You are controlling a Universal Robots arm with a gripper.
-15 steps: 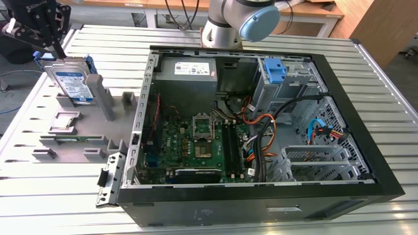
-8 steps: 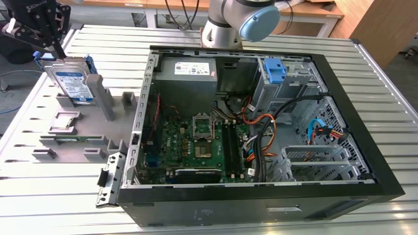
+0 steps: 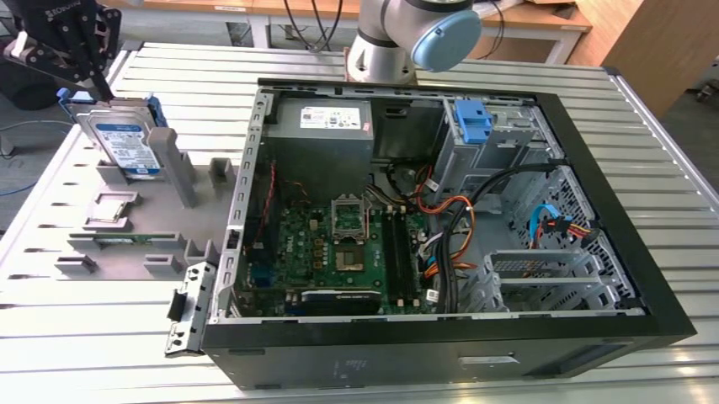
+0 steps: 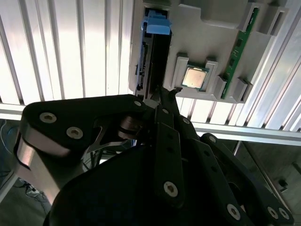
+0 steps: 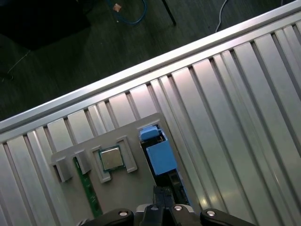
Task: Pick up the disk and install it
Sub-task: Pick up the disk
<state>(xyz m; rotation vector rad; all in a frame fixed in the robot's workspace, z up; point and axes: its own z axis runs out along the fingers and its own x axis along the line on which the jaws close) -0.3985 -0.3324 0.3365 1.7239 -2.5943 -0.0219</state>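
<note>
I see the gripper [image 3: 106, 91] at the far left of the exterior view, over the grey holder [image 3: 135, 220] on the slatted table [image 3: 79, 345]. Its fingers are drawn narrow in both wrist views, holding nothing. The disk [image 3: 126, 145] stands upright on edge in the holder, directly beneath the fingertips. I cannot tell whether they touch it. The open computer case [image 3: 657, 316] lies to the right.

The hand [image 4: 162, 94] hides little of the disk [image 4: 153, 56].
</note>
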